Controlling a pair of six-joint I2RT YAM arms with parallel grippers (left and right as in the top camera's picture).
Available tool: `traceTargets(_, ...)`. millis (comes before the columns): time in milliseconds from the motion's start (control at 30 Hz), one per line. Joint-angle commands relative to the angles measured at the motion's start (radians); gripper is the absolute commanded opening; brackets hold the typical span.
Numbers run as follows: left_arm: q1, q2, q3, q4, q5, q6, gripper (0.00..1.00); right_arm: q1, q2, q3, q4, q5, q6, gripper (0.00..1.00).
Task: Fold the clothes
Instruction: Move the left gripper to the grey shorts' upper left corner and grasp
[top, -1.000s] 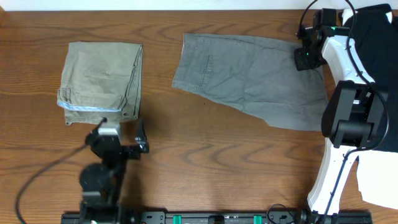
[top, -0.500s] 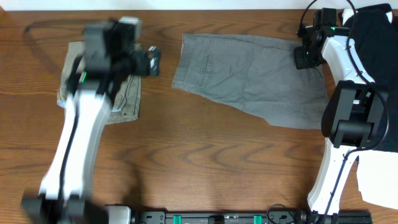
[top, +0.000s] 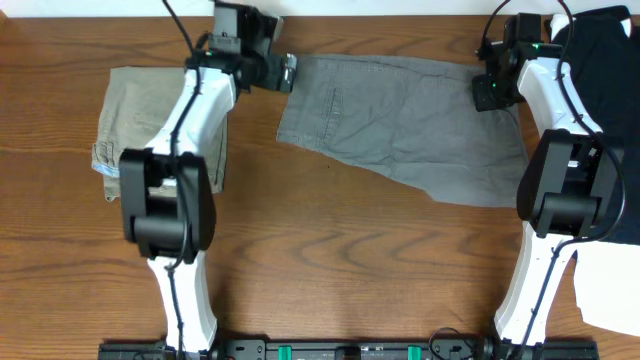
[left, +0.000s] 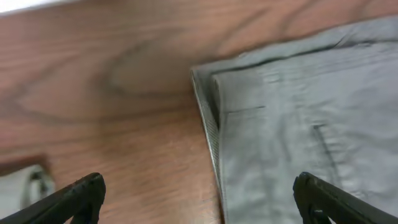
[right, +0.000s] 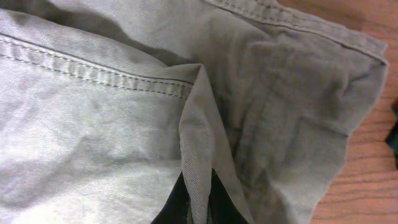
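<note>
Grasping for the first fold seems in hand: the shorts (top: 400, 120) lie flat at the bench's (top: 330, 250) far middle, right claw (top: 487, 92) pinching their right edge, left claw (top: 287, 72) gaping over the left corner, which it must next clamp.

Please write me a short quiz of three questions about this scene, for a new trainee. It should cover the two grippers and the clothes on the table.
1. True or false: the left gripper is open near a corner of the grey shorts.
2. What does the right gripper hold? A) a pinched fold of the grey shorts B) a sock C) nothing
3. Fill in: in the overhead view, the folded khaki garment lies to the ____ of the grey shorts.

Key: 1 true; 2 A; 3 left.
</note>
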Motion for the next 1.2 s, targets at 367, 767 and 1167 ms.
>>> traceTargets(367, -0.089, 0.153, 0.018, 0.245, 0.012, 0.014, 1.0, -0.005, 0.014, -0.004, -0.005, -0.042, 0.016, 0.01)
traceTargets(767, -0.111, 0.244, 0.018, 0.423, -0.121, 0.014, 0.89, -0.005, 0.014, -0.004, -0.009, -0.042, 0.016, 0.01)
traceTargets(1167, -0.099, 0.245, 0.018, 0.384, -0.119, 0.014, 0.62, -0.005, 0.014, -0.004, -0.008, -0.041, 0.016, 0.03)
